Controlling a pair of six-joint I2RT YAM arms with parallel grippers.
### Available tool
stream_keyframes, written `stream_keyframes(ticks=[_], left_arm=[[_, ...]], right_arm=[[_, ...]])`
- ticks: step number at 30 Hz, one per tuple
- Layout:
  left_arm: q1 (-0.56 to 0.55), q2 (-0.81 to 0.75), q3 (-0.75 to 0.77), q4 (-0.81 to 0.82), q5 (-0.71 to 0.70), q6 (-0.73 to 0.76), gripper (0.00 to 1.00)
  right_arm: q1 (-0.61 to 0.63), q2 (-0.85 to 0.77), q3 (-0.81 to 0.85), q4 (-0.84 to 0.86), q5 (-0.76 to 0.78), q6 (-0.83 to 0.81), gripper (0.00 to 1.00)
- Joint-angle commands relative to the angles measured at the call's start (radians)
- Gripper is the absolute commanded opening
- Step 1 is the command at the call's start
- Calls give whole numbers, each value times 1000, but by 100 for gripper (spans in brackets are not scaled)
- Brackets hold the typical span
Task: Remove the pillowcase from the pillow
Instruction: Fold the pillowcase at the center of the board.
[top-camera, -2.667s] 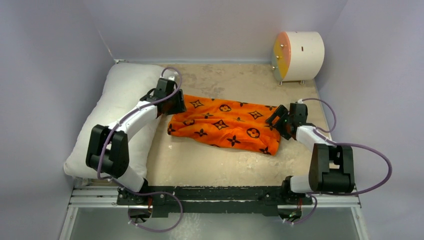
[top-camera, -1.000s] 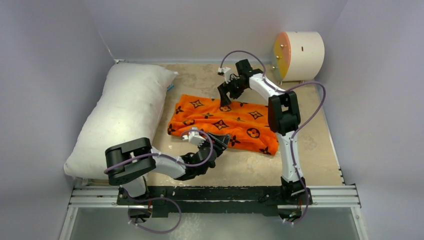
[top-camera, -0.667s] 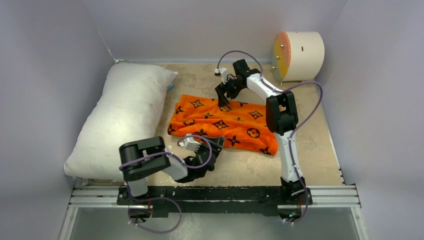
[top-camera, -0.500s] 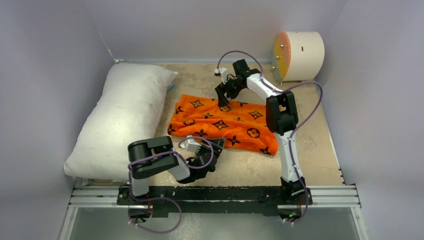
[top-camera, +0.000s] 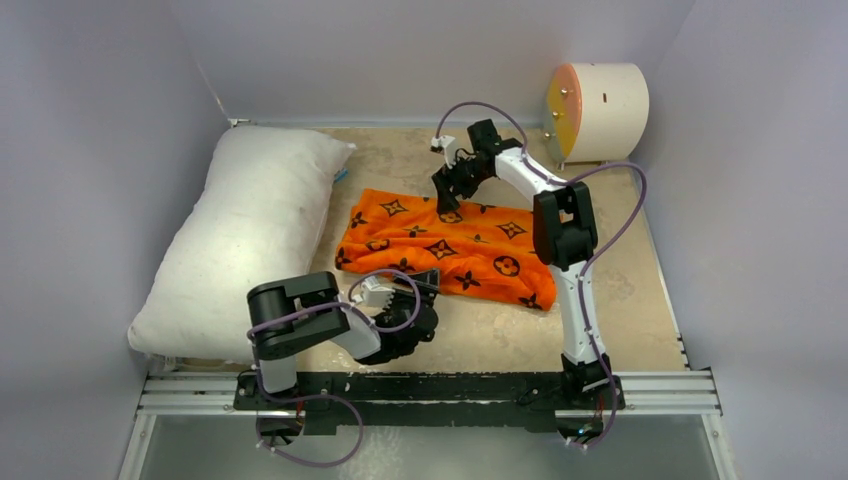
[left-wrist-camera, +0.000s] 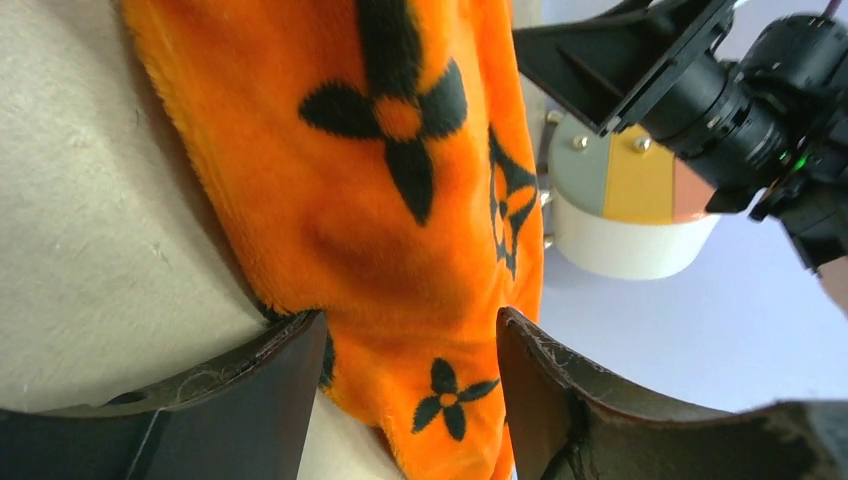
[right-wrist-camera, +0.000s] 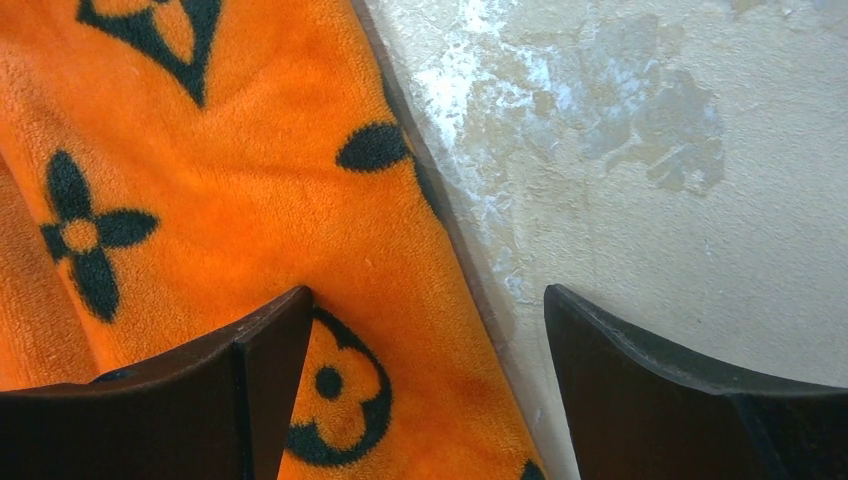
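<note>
The pillowcase (top-camera: 445, 245) lies flat on the table (top-camera: 500, 330) beside the bare pillow (top-camera: 240, 240), your left gripper (top-camera: 422, 284) and right gripper (top-camera: 446, 198) gape empty at its near and far edges, so close both on the fabric.

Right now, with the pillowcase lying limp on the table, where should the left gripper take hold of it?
Probably the near edge of the pillowcase, approached low from the robot's side. The fabric lies flat, so its plush border offers the only fold to pinch, and the open left gripper straddles that border.
</note>
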Motion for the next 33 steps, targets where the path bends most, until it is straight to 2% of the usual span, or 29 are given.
stream_keyframes(ticks=[1,4,6,10,13,14,15,16,17,18,20,23,25,27,30,33], left_arm=[[28,77,-29,171,-98,15,63],[41,150,-38,342,-96,62,64],[42,191,-38,473,-106,158,64],[54,263,-29,604,-99,209,64],[81,363,-37,807,-63,244,63],[95,391,-42,882,-48,258,55],[116,418,-48,955,-32,281,41],[140,428,-54,990,0,264,26],[173,427,-64,995,29,260,11],[202,415,-78,994,52,273,0],[281,375,-108,995,122,307,0],[417,257,-133,995,306,405,0],[505,141,-118,949,448,459,0],[589,-12,-68,777,590,521,0],[650,-241,137,369,775,725,0],[678,-360,405,-50,903,1008,0]], right_arm=[[19,0,-42,-79,-39,-21,85],[19,0,-45,-89,-40,-30,84],[19,0,-46,-94,-40,-31,84],[19,-3,-49,-101,-45,-30,82],[19,-7,-51,-112,-50,-31,77],[19,-8,-50,-122,-61,-37,71],[19,-11,-48,-137,-83,-37,60],[18,-13,-45,-150,-115,-36,33],[17,-18,-44,-158,-137,-39,12],[12,-26,-45,-160,-147,-36,0],[-7,-51,-47,-152,-186,-26,0],[-33,-116,-48,-125,-242,1,0],[-40,-171,-26,-112,-260,21,0],[-43,-249,-5,-75,-269,60,0],[-59,-365,-24,88,-253,219,0],[-75,-477,-60,249,-259,378,0]])
